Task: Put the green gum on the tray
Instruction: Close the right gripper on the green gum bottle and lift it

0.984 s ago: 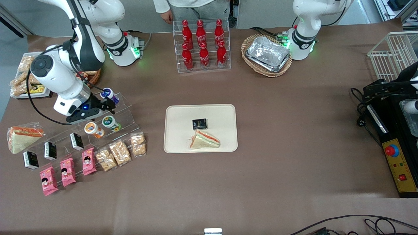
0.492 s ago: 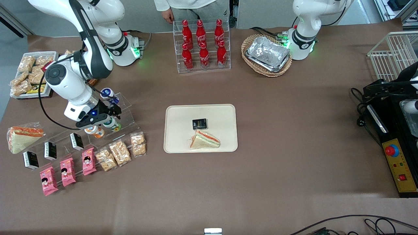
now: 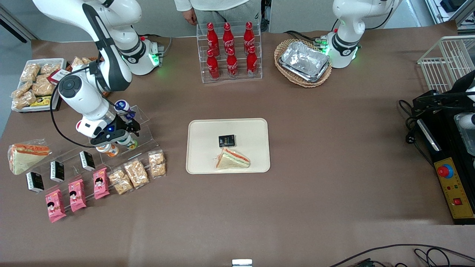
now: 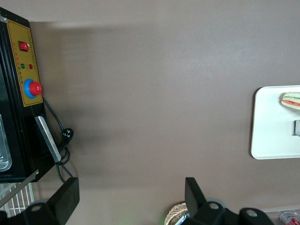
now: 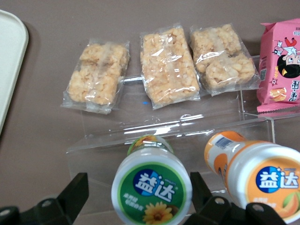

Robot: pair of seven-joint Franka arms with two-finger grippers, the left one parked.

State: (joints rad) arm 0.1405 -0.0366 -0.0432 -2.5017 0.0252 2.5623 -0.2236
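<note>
Hovering at the left of the front view, over the clear acrylic step stand, the claw, spread open with one finger on each side of the green gum and gripping nothing. Standing on the stand, the green gum, green-and-white lid facing the wrist camera, not touched by either finger as far as can be seen. Sitting just beside it, the orange-lidded bottle; farther from the front camera on the same stand, the blue-lidded bottle. Lying nearer the front camera, three clear packs of puffed snack and the pink wafer packs. Resting in the middle of the desk, well apart from the stand, the tray, carrying a wrapped sandwich and a small black packet.
</note>
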